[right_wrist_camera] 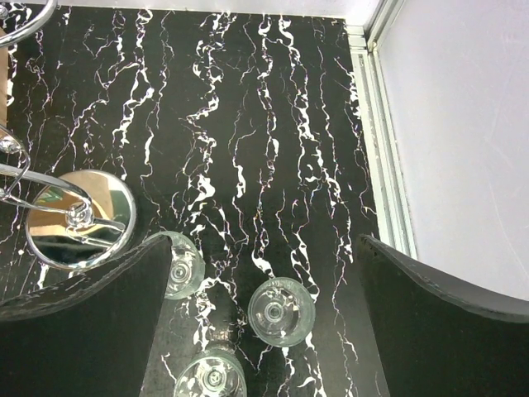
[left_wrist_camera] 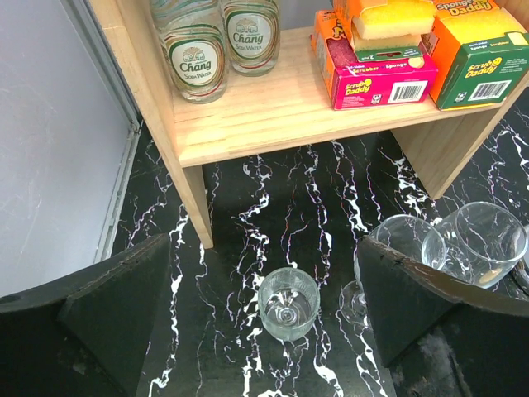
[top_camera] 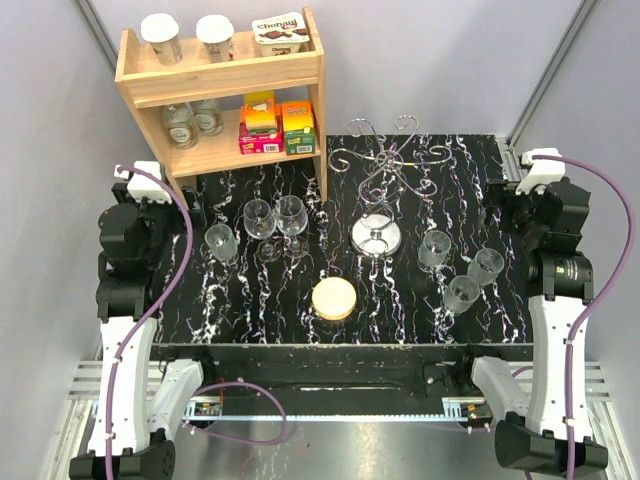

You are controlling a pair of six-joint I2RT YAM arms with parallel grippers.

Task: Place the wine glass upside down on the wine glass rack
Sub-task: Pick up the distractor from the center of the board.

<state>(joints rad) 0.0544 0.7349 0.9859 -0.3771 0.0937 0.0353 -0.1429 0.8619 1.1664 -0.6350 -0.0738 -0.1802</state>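
With the left tool [left_wrist_camera: 264, 291] and right tool [right_wrist_camera: 264, 310] both apart and empty, the wine glass [top_camera: 259, 220] stands upright on the surface [top_camera: 400, 300], left of the wine glass rack [top_camera: 378, 160]; best pinch its stem squarely, so it turns over without slipping.

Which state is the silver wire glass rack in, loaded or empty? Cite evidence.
Empty. In the top view no glass hangs from the rack or its scroll arms; both stemmed wine glasses stand on the table left of it.
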